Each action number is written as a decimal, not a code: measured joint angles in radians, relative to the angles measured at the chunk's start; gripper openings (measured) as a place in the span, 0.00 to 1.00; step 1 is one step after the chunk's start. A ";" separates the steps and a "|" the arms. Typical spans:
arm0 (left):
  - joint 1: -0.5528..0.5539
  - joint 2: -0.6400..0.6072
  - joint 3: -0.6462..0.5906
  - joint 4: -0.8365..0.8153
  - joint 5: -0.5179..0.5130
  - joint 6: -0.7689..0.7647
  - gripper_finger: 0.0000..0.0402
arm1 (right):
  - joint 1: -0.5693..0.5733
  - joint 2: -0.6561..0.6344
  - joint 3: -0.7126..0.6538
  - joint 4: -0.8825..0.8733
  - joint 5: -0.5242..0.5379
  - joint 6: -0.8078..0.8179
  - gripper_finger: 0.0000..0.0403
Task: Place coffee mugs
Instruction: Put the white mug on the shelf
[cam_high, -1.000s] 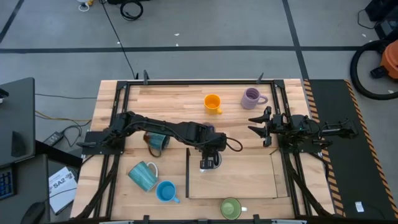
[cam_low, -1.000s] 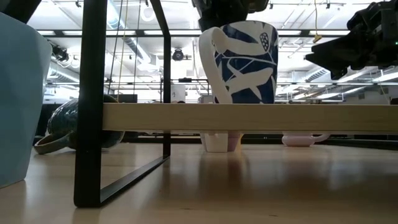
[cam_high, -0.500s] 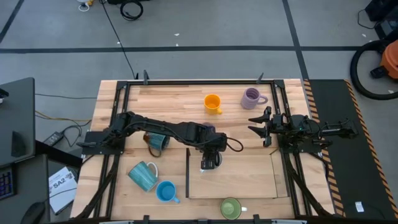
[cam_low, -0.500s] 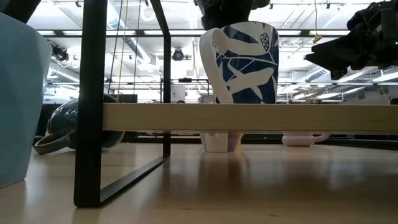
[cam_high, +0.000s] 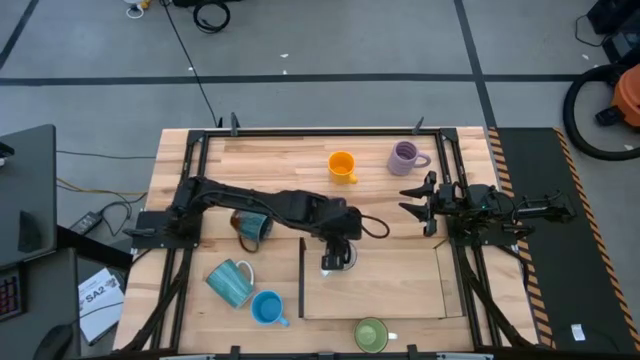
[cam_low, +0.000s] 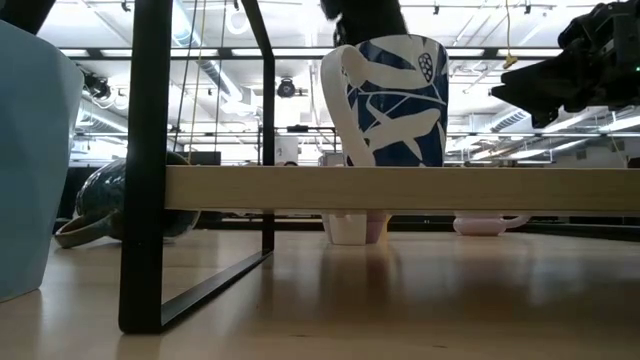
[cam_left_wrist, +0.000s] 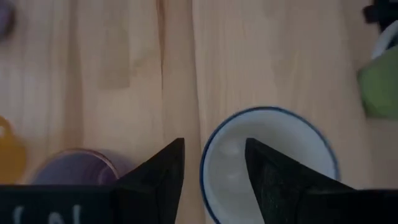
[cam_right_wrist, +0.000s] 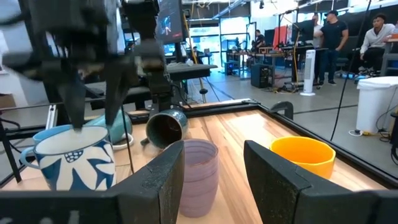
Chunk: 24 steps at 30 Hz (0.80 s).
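A white mug with a blue leaf pattern (cam_high: 336, 262) (cam_low: 385, 100) stands upright on a raised wooden shelf (cam_high: 390, 285), near the shelf's far left corner. My left gripper (cam_high: 337, 247) (cam_left_wrist: 214, 146) hangs open just above the mug's rim. One finger is over the hollow and the other is outside the wall, and neither touches the mug. A purple mug (cam_right_wrist: 199, 168) stands on the table just past the shelf. My right gripper (cam_high: 406, 200) waits open at the table's right side.
An orange mug (cam_high: 342, 165) and another purple mug (cam_high: 405, 157) stand at the far side. A dark teal mug (cam_high: 250, 227) lies on its side at the left. Another teal mug lies on its side, and bright blue (cam_high: 266, 307) and green (cam_high: 371, 334) mugs stand near the front edge.
My left gripper has risen off the white-and-blue mug's rim. The mug has stayed upright in the same place on the shelf.
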<state>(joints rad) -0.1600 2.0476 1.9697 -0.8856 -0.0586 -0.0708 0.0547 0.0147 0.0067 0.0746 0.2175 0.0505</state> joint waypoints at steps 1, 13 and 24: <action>0.000 -0.015 0.000 -0.008 0.000 0.012 0.44 | 0.000 0.000 0.000 0.000 -0.002 0.000 0.43; -0.001 -0.284 -0.014 -0.161 -0.086 0.076 0.44 | 0.000 0.000 0.000 0.007 -0.004 0.010 0.43; -0.024 -0.715 -0.566 0.035 -0.278 -0.056 0.44 | 0.000 -0.002 0.000 0.019 -0.004 0.010 0.43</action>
<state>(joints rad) -0.1837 1.3328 1.4034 -0.8504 -0.3368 -0.1264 0.0548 0.0132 0.0067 0.0936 0.2131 0.0608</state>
